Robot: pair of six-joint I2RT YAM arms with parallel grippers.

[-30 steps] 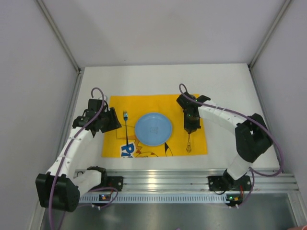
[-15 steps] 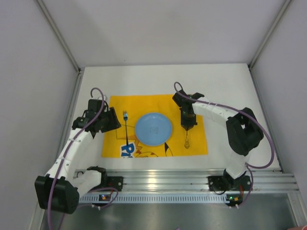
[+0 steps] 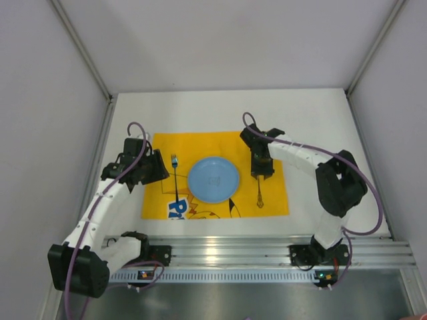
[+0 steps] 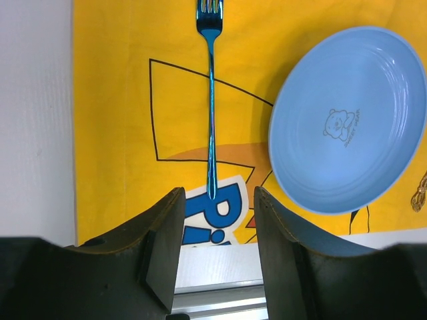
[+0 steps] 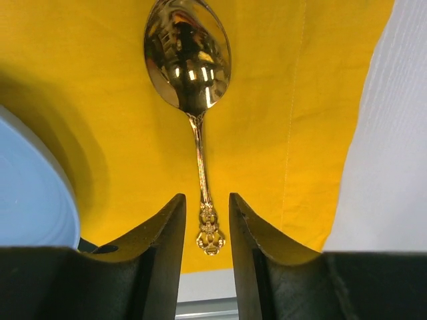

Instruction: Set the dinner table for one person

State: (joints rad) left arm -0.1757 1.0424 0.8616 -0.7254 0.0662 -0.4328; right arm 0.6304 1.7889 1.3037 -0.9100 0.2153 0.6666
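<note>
item: dinner table [image 3: 320, 120], large flat rectangular tabletop
colour: plain white, matte, no pattern
pose: level, long side running left to right
edges: grey walls [image 3: 40, 100] at the left, far and right sides
load: yellow printed cloth [image 3: 220, 143] lies flat on its near middle; on the cloth a blue plate [image 3: 213, 179], a fork [image 3: 176, 177] to the plate's left, a gold spoon [image 3: 259, 193] to its right
bare surface: white band around the cloth, widest at the right side

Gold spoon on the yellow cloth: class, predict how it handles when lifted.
The shiny gold metal spoon looks rigid and, being mirror-polished, probably slippery. Its thin handle lies flat on the yellow cloth, so likely awkward to pinch.
</note>
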